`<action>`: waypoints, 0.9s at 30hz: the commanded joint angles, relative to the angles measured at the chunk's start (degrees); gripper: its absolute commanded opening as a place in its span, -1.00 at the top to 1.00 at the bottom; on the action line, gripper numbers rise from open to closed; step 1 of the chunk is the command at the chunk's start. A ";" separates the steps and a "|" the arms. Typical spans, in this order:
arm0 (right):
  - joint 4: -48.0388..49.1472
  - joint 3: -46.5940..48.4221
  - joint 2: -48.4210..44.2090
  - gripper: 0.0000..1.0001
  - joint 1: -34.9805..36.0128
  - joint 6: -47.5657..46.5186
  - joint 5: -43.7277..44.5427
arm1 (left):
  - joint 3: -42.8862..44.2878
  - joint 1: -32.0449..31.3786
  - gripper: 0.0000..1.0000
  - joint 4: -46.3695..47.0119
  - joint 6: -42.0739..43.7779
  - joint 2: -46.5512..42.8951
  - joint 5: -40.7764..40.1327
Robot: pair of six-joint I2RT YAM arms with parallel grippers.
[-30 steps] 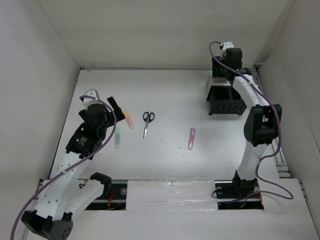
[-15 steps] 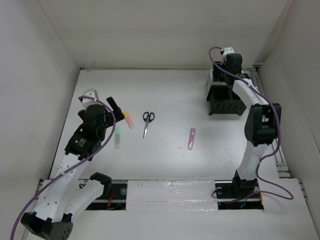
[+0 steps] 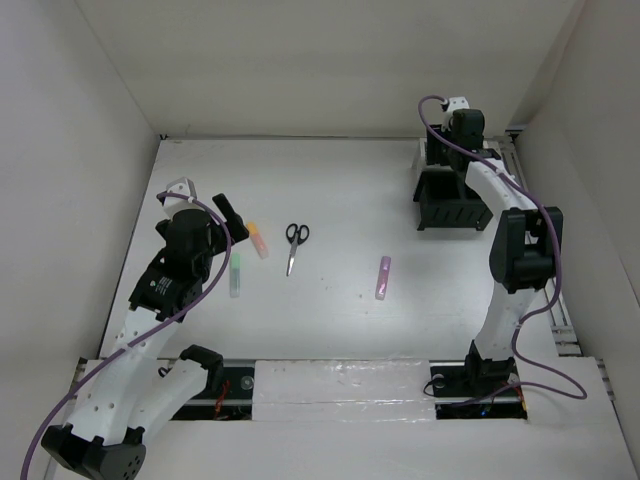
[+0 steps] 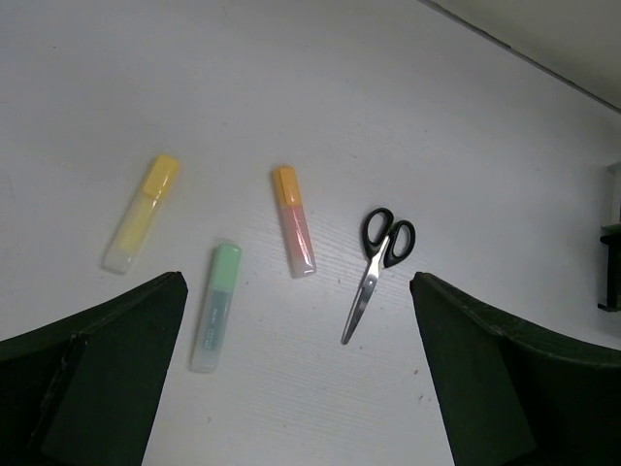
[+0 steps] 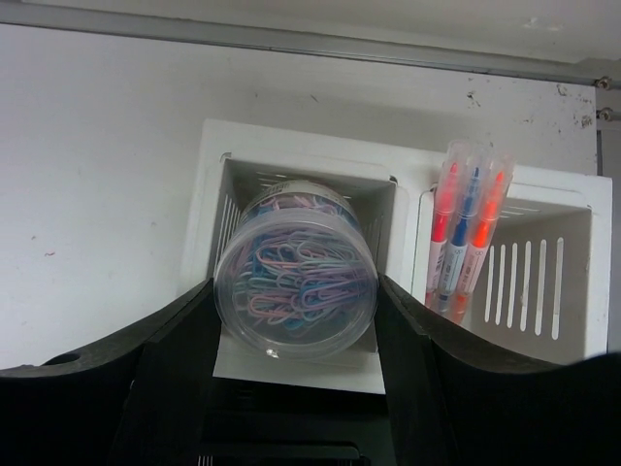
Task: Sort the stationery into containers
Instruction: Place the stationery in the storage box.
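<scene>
Right tool (image 5: 296, 325), clenched on the paper-clip jar (image 5: 296, 277), has edged over the white box (image 5: 574, 209) for release; left tool (image 4: 296, 335) hangs released.

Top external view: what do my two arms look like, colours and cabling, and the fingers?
The left arm and right arm match: white links, black joint housings and a purple cable looped along each. In the wrist views the left fingers are broad and dark greenish-black; the right fingers look plain black. No markings are readable.

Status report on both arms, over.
Left tool open above highlighters and scissors. Right tool clamped on paper-clip tub at white box. Nothing blocking.
</scene>
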 commanded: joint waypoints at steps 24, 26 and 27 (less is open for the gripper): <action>-5.13 7.58 -0.62 0.78 -1.55 2.29 -0.67 | 1.30 0.14 -1.00 0.86 0.45 -0.70 -0.01; -5.13 7.58 -0.62 0.71 -1.55 2.29 -0.67 | 1.30 0.14 -1.00 0.86 0.45 -0.70 -0.01; -5.13 7.58 -0.62 0.54 -1.55 2.29 -0.67 | 1.30 0.14 -1.00 0.86 0.45 -0.70 -0.01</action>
